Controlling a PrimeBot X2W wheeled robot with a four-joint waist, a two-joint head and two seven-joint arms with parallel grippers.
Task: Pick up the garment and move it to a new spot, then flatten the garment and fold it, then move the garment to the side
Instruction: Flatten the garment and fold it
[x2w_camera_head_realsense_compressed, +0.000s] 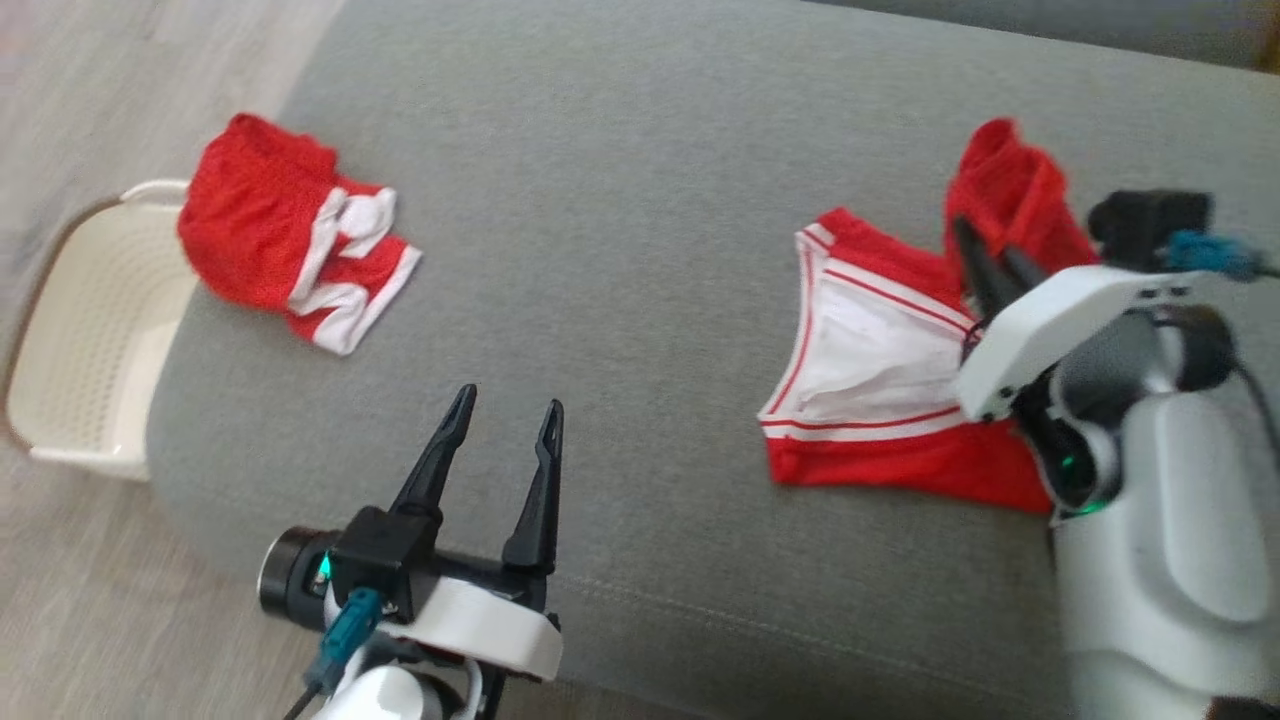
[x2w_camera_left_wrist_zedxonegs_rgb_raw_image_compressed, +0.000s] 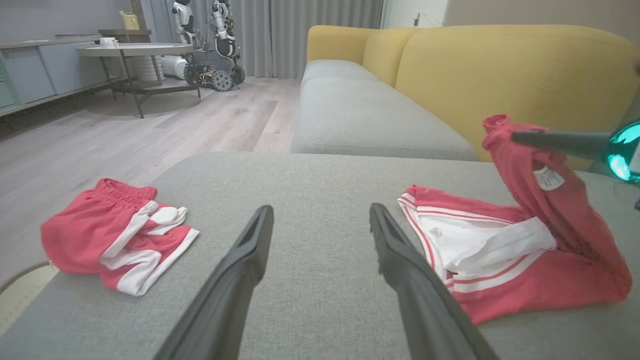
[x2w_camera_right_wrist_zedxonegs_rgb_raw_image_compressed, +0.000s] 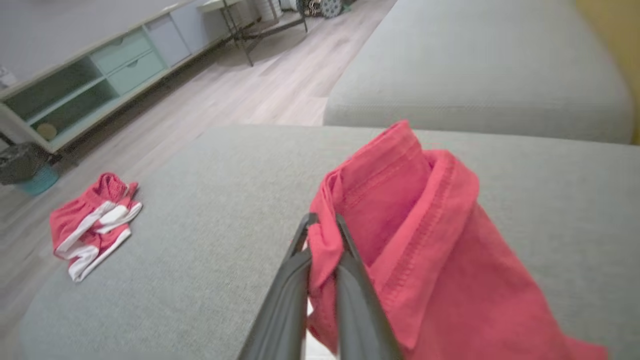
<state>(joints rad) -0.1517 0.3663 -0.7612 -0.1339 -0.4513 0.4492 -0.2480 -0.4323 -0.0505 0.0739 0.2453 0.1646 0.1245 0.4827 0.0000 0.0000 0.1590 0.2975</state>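
Right gripper (x2w_camera_head_realsense_compressed: 985, 242): my two fingers are clenched on a raised red fold of the garment (x2w_camera_head_realsense_compressed: 880, 345), near its 1 o'clock corner in the head view. The pinched cloth stands up off the grey seat cushion (x2w_camera_head_realsense_compressed: 620, 180). The rest of the garment, red with white panels and stripes, lies on the cushion at 3 o'clock of that view.

Left gripper (x2w_camera_head_realsense_compressed: 509, 400): released, fingers spread apart, grasping nothing. It sits over bare cushion at 7 o'clock, well apart from the garment.

A second red-and-white garment (x2w_camera_head_realsense_compressed: 290, 245) lies bunched at 10 o'clock, near the cushion's edge. Beyond that edge, at 9 o'clock, a white perforated basket (x2w_camera_head_realsense_compressed: 90, 330) stands on the floor.
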